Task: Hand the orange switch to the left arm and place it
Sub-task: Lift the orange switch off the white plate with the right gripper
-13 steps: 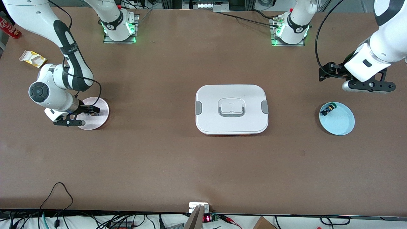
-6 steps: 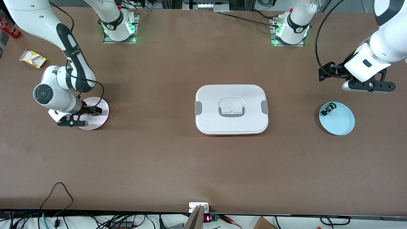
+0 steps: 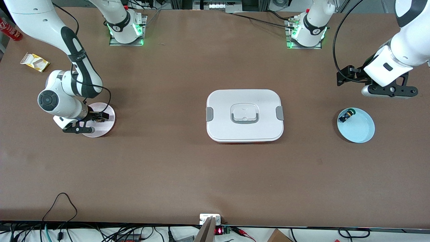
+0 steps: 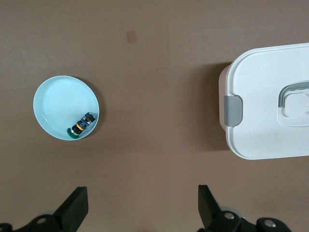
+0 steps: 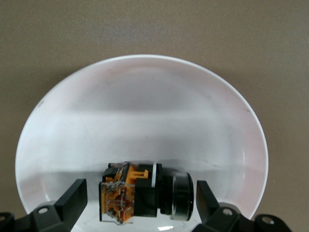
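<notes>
Right gripper (image 5: 140,203) lowering slightly over pink plate (image 3: 106,125), fingers spread around orange switch (image 5: 145,192), visible only wrist-side; left gripper (image 4: 140,208) waiting open.

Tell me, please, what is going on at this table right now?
The right gripper sits low over the pink plate, fingers open on either side of the orange switch, not yet gripping. The left gripper waits open in the air near the blue plate. The box lies between the plates.
</notes>
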Action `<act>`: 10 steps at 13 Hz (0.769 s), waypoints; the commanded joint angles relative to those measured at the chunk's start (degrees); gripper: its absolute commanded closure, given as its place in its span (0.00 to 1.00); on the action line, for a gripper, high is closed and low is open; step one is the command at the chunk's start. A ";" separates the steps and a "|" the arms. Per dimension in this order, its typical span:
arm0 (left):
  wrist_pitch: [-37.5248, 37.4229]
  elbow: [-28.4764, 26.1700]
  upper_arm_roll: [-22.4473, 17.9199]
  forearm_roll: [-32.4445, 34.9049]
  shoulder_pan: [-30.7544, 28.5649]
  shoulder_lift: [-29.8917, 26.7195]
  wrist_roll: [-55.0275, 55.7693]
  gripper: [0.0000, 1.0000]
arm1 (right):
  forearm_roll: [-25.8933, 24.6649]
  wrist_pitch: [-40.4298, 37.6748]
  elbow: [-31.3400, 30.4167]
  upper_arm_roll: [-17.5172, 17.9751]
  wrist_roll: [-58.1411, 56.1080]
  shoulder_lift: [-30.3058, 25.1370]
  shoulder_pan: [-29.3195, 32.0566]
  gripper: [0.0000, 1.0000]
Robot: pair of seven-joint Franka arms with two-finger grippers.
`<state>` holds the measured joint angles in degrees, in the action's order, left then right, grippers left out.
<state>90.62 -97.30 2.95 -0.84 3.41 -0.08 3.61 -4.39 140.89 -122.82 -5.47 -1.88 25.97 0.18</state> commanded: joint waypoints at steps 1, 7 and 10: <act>-1.32 1.50 0.21 1.90 0.28 0.43 0.78 0.00 | 0.08 0.35 -1.02 0.64 0.56 -0.48 0.79 0.00; -1.32 1.50 0.21 1.90 0.28 0.43 0.78 0.00 | 0.34 -0.52 -1.02 0.72 0.74 -0.57 1.75 0.59; -1.32 1.50 0.21 1.90 0.28 0.43 0.78 0.00 | 0.43 -2.80 0.03 2.56 0.21 -1.62 2.19 0.82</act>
<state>90.61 -97.30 2.95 -0.84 3.41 -0.08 3.61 -4.33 140.36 -123.18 -5.26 -1.84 25.84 1.40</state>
